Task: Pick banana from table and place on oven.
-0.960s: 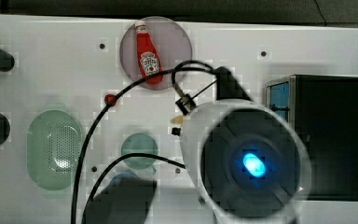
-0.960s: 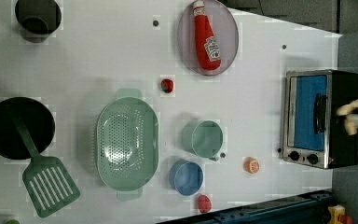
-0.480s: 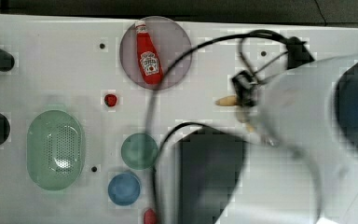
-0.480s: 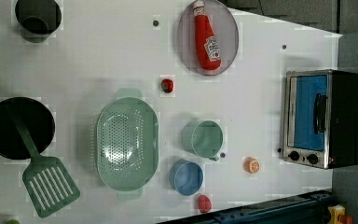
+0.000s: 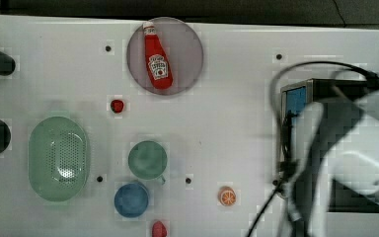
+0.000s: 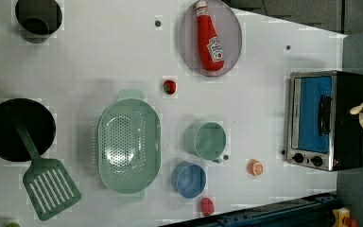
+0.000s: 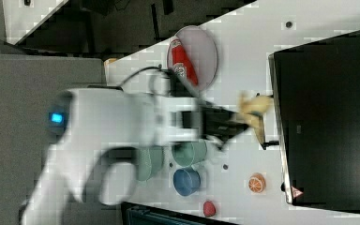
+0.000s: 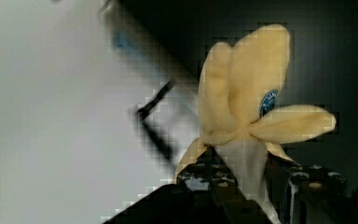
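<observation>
Banana [image 8: 251,107], half peeled, is being pinched at its lower end by the hand [image 8: 249,179], riding clear of the surface [image 6: 264,123] at the oven's [image 7: 328,117] black top edge, ready for setting down there.

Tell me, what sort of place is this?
Probably a robot test bench staged as a play kitchen: a white tabletop with dark holes, a boxy silver toaster oven, and a green perforated colander.
</observation>
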